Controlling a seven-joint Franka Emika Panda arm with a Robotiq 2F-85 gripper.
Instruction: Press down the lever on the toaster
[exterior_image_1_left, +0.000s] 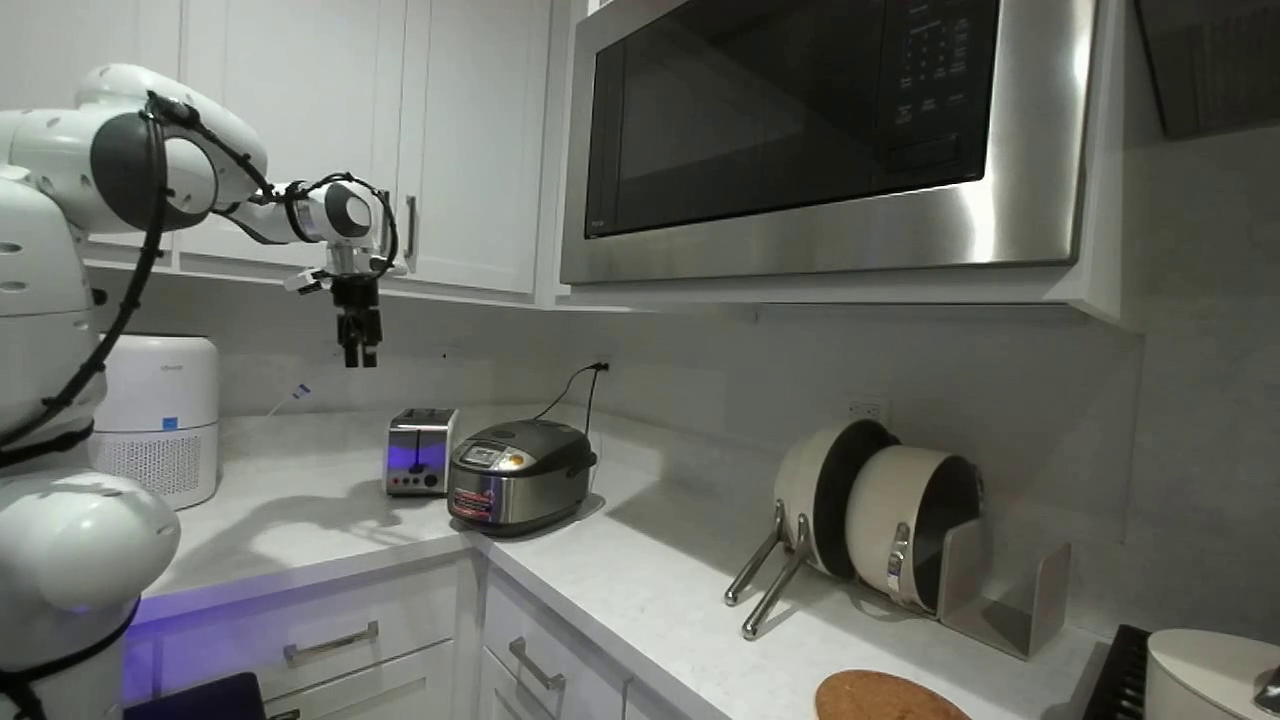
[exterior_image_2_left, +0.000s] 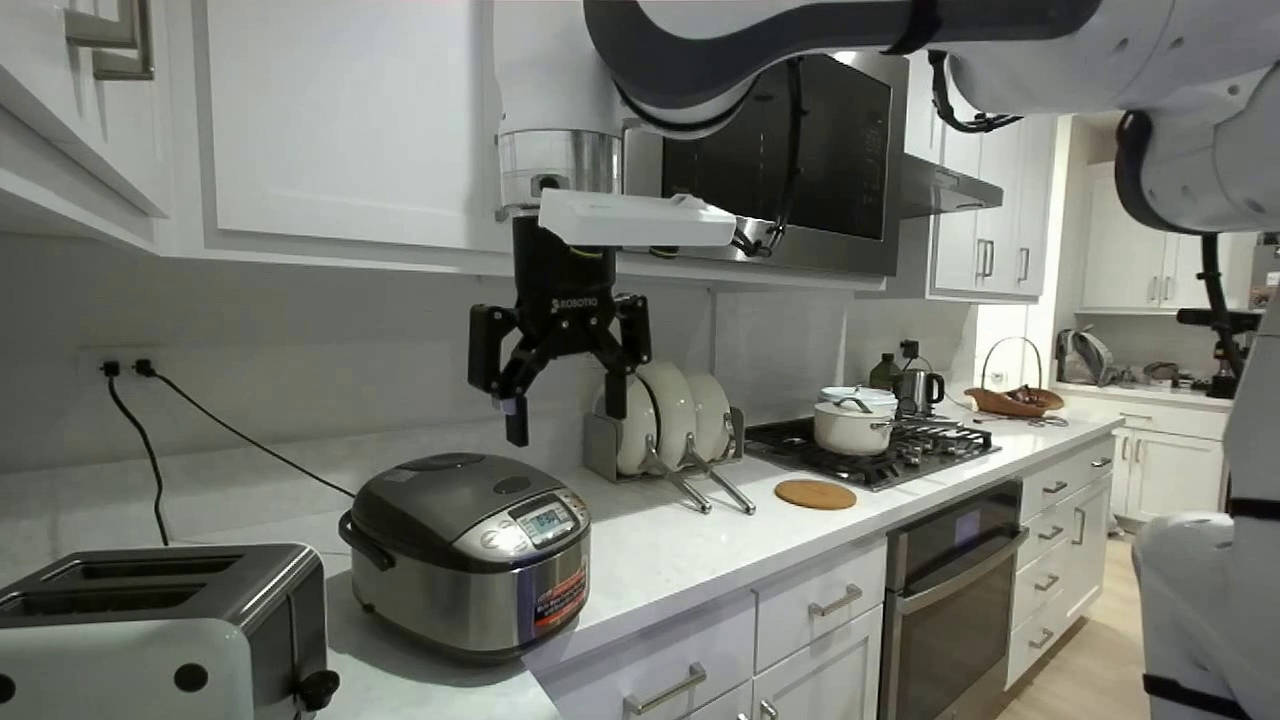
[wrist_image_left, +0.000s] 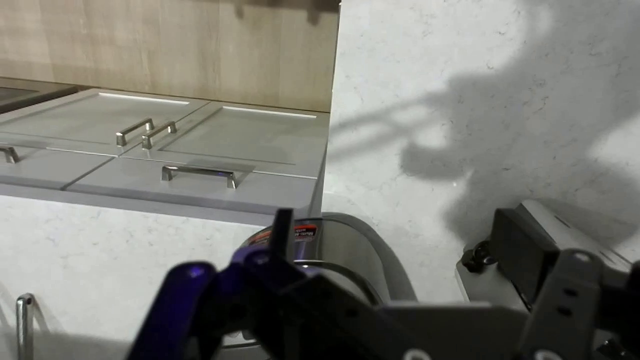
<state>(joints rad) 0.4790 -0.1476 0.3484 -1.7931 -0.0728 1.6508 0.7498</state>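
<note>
The tool (exterior_image_2_left: 566, 412) hangs wide and empty above the counter (exterior_image_1_left: 660, 590). Well below, the toaster (exterior_image_1_left: 420, 452) stands just beside the rice cooker (exterior_image_1_left: 525, 482). Its silver body looks light, rigid and slick, likely to slide if nudged sideways, so push straight down on the lever; whether the black knob (exterior_image_2_left: 318, 690) at its end is that, I cannot tell.
</note>
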